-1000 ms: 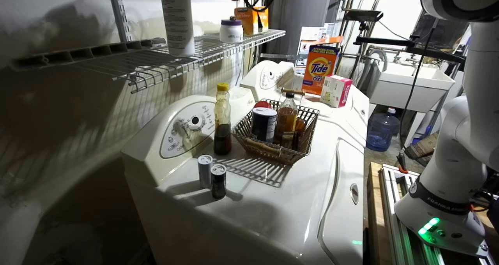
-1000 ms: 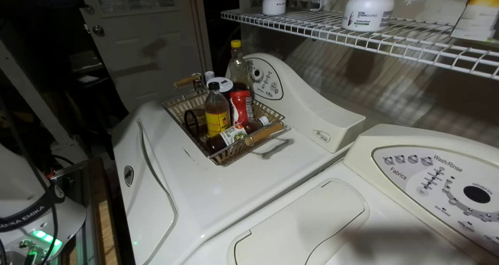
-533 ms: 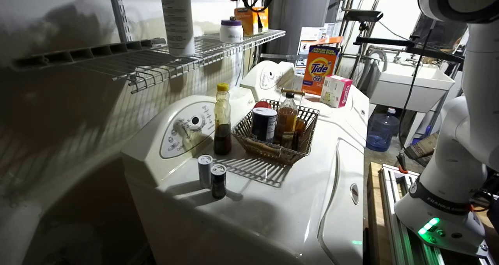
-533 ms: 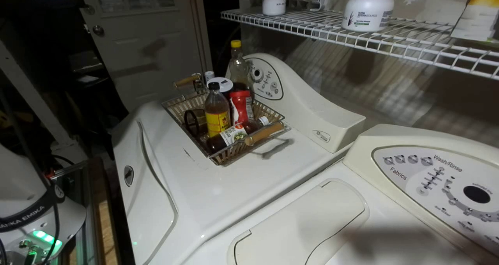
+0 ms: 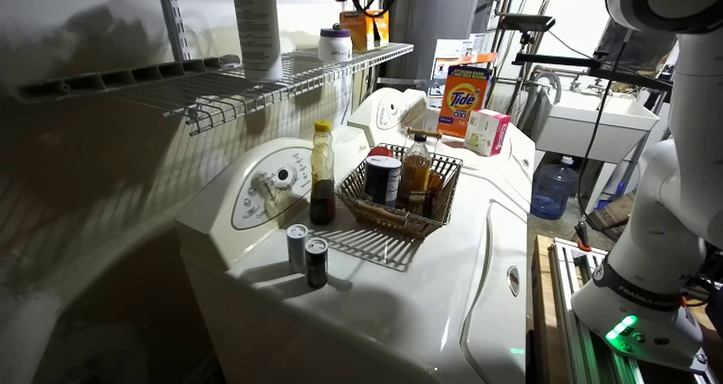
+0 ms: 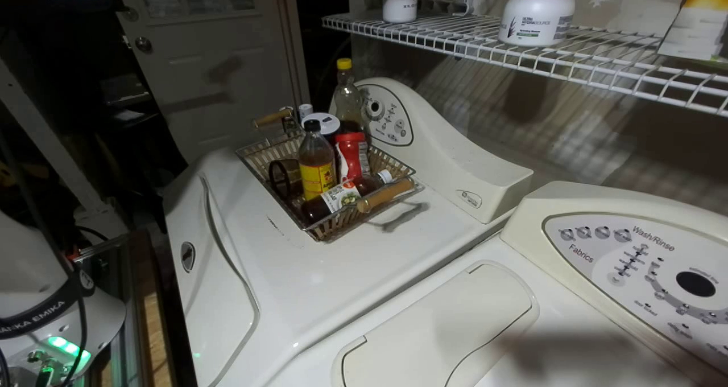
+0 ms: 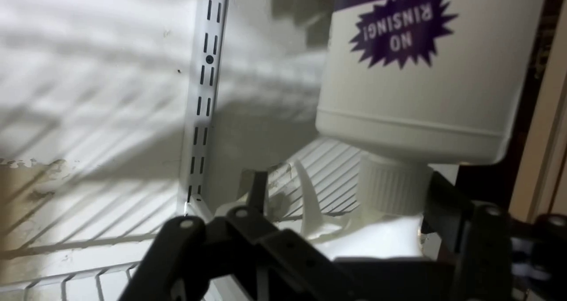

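Observation:
In the wrist view my gripper [image 7: 347, 190] is open, with its dark fingers on either side of a white spray bottle's head. The bottle [image 7: 421, 97] appears upside down there, with a purple "NO RINSING!" mark. Its ribbed collar [image 7: 394, 186] is close to the right finger; I cannot tell whether they touch. The curved trigger [image 7: 308, 199] lies between the fingers, apart from the left one. A tall white bottle on the shelf, apparently the same one, shows in both exterior views [image 5: 257, 31] [image 6: 400, 5], its top cut off. The gripper is not clearly visible there.
The wire shelf [image 6: 483, 56] also holds a white jar with a purple lid [image 5: 335, 46]. Below, a basket [image 5: 421, 228] of bottles stands on a white machine. A yellow-capped bottle [image 5: 322, 186] and two small shakers [image 5: 297, 251] stand beside it. A Tide box [image 5: 463, 99] stands farther back.
The upper arm has shifted very slightly in an exterior view. The bottles, basket and other objects stand where they were.

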Robot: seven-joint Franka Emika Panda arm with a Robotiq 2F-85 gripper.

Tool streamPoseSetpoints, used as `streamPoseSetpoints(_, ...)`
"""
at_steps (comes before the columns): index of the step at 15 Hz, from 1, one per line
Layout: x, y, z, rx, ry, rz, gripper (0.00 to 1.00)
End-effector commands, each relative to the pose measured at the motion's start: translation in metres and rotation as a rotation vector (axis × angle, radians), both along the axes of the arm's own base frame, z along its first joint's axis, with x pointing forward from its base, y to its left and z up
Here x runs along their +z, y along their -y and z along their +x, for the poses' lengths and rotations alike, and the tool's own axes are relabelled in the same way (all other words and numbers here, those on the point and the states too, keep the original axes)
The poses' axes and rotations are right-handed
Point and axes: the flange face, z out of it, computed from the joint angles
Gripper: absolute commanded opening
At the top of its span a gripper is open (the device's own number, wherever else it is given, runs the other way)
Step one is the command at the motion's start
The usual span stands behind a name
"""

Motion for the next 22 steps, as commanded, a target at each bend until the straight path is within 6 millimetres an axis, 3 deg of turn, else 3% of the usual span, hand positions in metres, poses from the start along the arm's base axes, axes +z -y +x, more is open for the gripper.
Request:
streamPoseSetpoints(1, 0.0047, 0.0026, 0.0053, 0.007, 0.015, 0.018, 0.69)
streamPoseSetpoints(3, 0.0048, 0.0028, 0.0053, 0.005, 0.014, 0.018, 0.47)
streamPoseSetpoints(4, 0.0047, 0.0023, 0.0054, 0.005, 0.012, 0.022, 0.41)
streamPoseSetpoints(11, 0.0042, 0.0009, 0.0060, 0.004, 0.002, 0.031, 0.33)
streamPoseSetpoints(13, 0.0040, 0.0010, 0.0061, 0.004, 0.001, 0.031, 0.84)
streamPoseSetpoints(15, 0.0040, 0.0025, 0.0062, 0.002, 0.001, 0.032, 0.88)
streamPoseSetpoints(17, 0.0046, 0.0030, 0.0061, 0.001, 0.002, 0.032, 0.99)
streamPoseSetpoints(22, 0.0073, 0.0037, 0.0053, 0.001, 0.007, 0.033, 1.00)
